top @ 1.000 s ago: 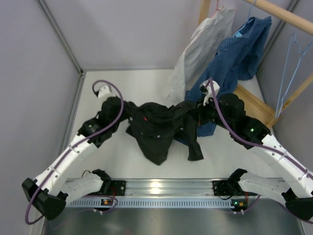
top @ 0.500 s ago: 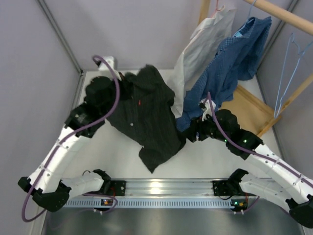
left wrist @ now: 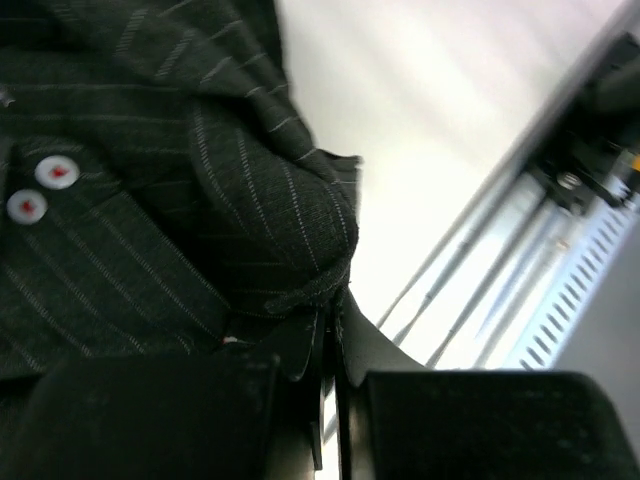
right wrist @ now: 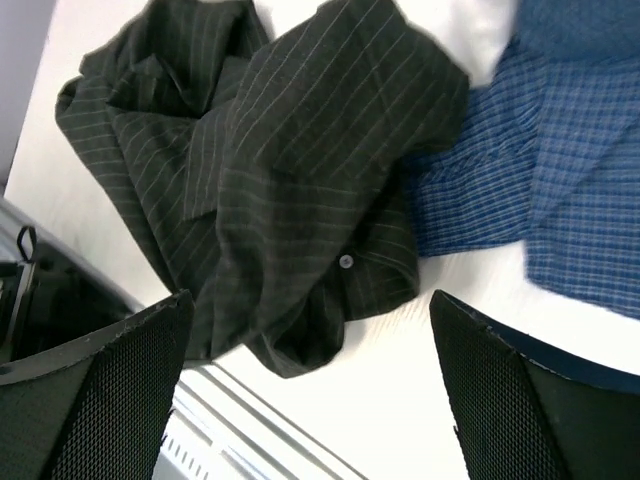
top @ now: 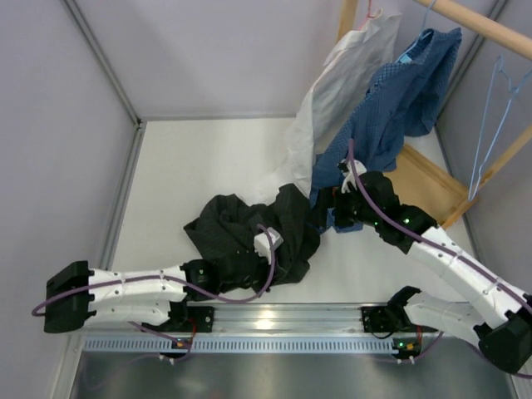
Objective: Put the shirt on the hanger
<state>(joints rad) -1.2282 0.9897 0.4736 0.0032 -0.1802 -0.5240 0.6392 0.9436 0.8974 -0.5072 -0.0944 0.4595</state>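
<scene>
At left, gripping a fold of the shirt (top: 249,233) tight in the left hand (left wrist: 328,315), near the table's (top: 191,166) front edge (two pale buttons (left wrist: 55,172) with red thread close by). Crumpled mid-table, not yet on anything. Further right, spread wide and holding nothing over the heap's edge: the right hand (right wrist: 310,300), beside the blue dotted shirt (top: 391,100). Far right, up by the wooden rack (top: 432,174), well apart: the hanger (top: 490,125).
</scene>
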